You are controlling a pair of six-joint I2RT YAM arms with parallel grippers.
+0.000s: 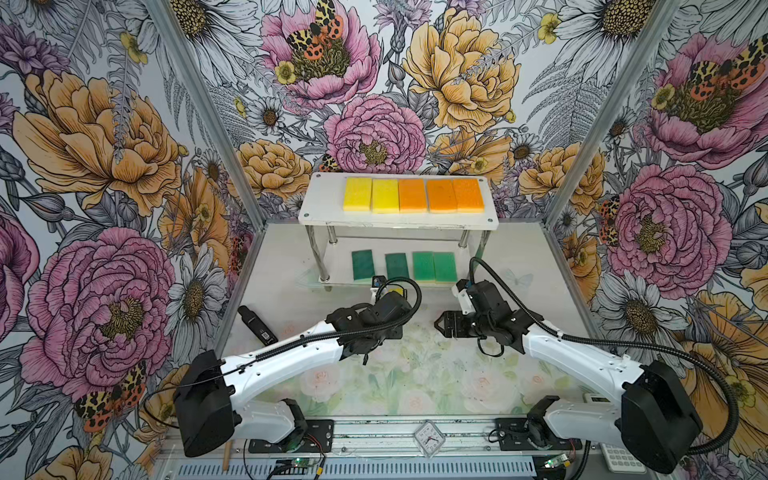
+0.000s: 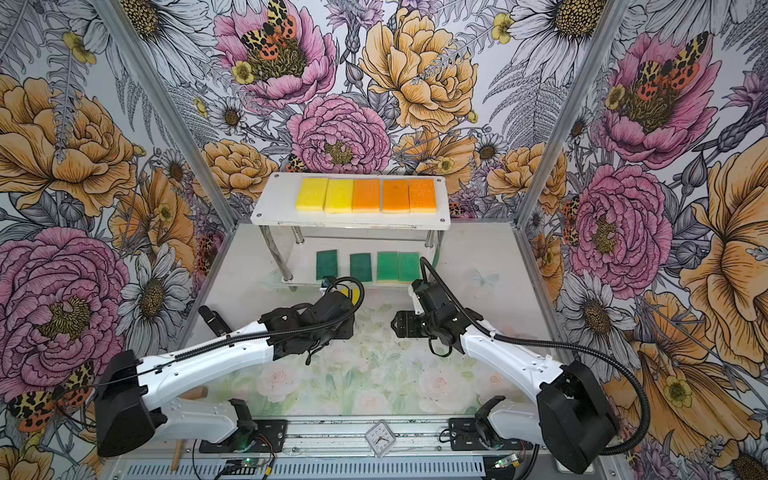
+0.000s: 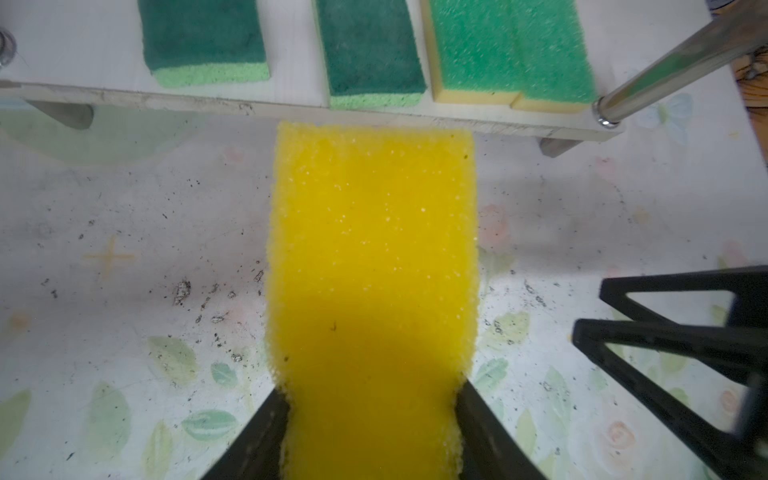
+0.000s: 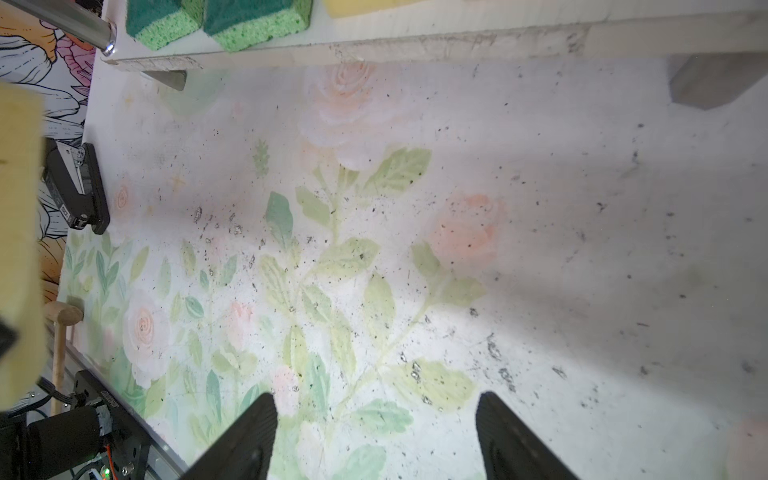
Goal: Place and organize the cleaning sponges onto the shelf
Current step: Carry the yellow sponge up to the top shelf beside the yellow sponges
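Shelf (image 1: 322,201): five sponges (image 1: 413,195) above, four below; left hand (image 3: 371,392) pinches one yellow sponge (image 3: 374,249), lifted; right hand (image 4: 376,405) agape.

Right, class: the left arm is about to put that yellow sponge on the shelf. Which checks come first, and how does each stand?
1. Left gripper shut on the yellow sponge: ok.
2. Right gripper open, empty and apart from the sponge: ok.
3. Bare room on the top board beside the yellow pair: ok, though narrow.
4. Sponge's far end clear of the lower board: cannot tell.
5. Sponge lifted off the table: ok.
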